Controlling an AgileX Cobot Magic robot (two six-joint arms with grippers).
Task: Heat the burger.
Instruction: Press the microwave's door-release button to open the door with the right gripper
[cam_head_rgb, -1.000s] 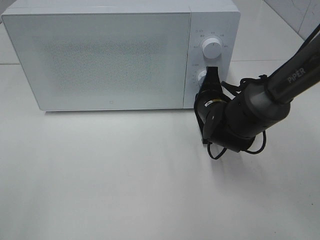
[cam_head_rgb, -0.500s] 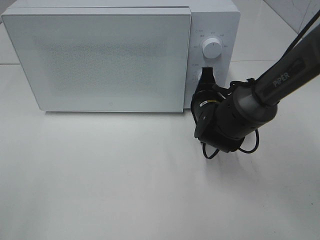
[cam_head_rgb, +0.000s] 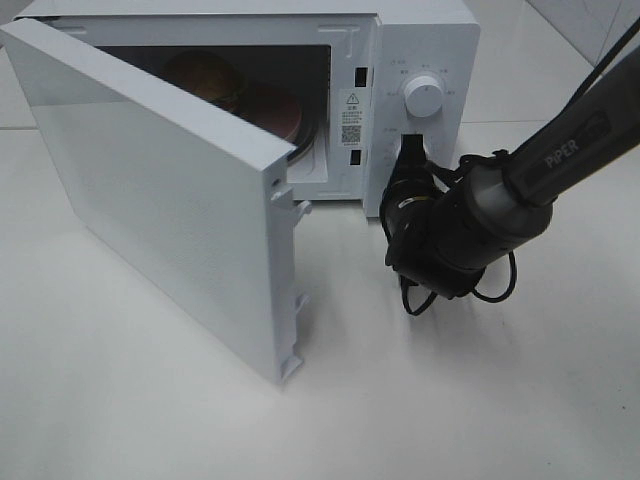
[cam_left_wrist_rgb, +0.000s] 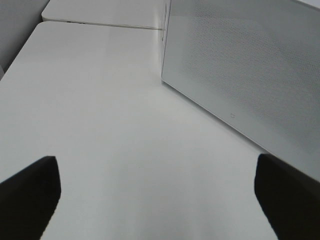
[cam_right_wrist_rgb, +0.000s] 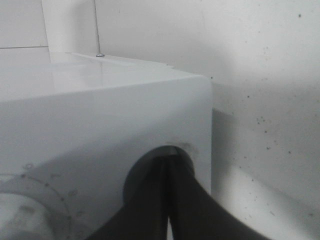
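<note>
- Sitting deep inside the white microwave (cam_head_rgb: 250, 8) cavity, the burger (cam_head_rgb: 203, 72) shows a glossy golden-brown bun top and a little of the filling under it.
- Pink dish (cam_head_rgb: 282, 110) rim shows just beside it.
- Flat white door (cam_head_rgb: 170, 200) stands half open, free edge out over the smooth worktop (cam_head_rgb: 150, 420).
- Right gripper (cam_head_rgb: 412, 150): fingers closed, tips against the control panel (cam_head_rgb: 445, 55) under the round knob (cam_head_rgb: 423, 95).
- Left gripper (cam_left_wrist_rgb: 160, 200): fingers spread wide, empty, over the worktop.

The right arm (cam_head_rgb: 575, 135) is a dark grey tube with white "PiPER" lettering, ending in a bulky black wrist (cam_head_rgb: 455, 240) that carries a small pale label (cam_head_rgb: 409, 203). A thin black cable (cam_head_rgb: 425, 302) loops beneath it. The right claw (cam_head_rgb: 412, 152) and left claw (cam_left_wrist_rgb: 156, 167) are plain matte black.
</note>
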